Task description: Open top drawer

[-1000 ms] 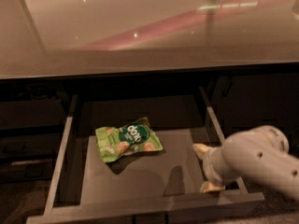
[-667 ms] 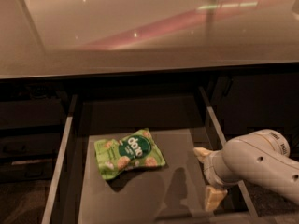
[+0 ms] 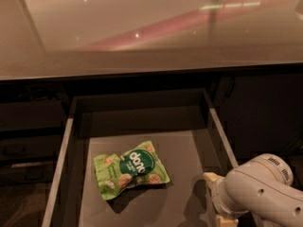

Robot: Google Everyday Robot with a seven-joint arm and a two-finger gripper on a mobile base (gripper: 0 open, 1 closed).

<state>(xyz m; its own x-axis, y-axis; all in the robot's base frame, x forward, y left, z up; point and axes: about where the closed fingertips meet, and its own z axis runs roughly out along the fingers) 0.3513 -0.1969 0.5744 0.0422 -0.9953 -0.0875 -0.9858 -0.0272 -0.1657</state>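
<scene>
Most of the pull is looking done: drawer coming out, contents riding along

You are looking at the top drawer [image 3: 220, 131] standing well out from under the countertop [image 3: 142, 32]. Its grey box interior is lying exposed from the back wall down to the bottom of the view. One second ago its front edge was showing along the bottom of the frame. That edge is now sitting out of view, so the drawer is travelling toward the camera. A green snack bag [image 3: 130, 169] is lying flat on the drawer floor, left of centre. It is appearing lower in each successive picture, which is telling you that it is riding with the drawer.

The gripper [image 3: 218, 198] is sitting at the lower right, over the front right part of the drawer and just inside its right wall. It is dropping down the frame in step with the drawer. Its white arm [image 3: 265, 193] is filling the corner behind it. The claw is wide open and not clamped on anything, and the handle is lying out of view.

In my judgement the opening is progressing properly and is nearing its end. The gripper is appearing to sit right of centre, so you are being advised to keep the pull straight, since a skewed pull could be binding the runners. Be watching for the stop at the end of travel.
</scene>
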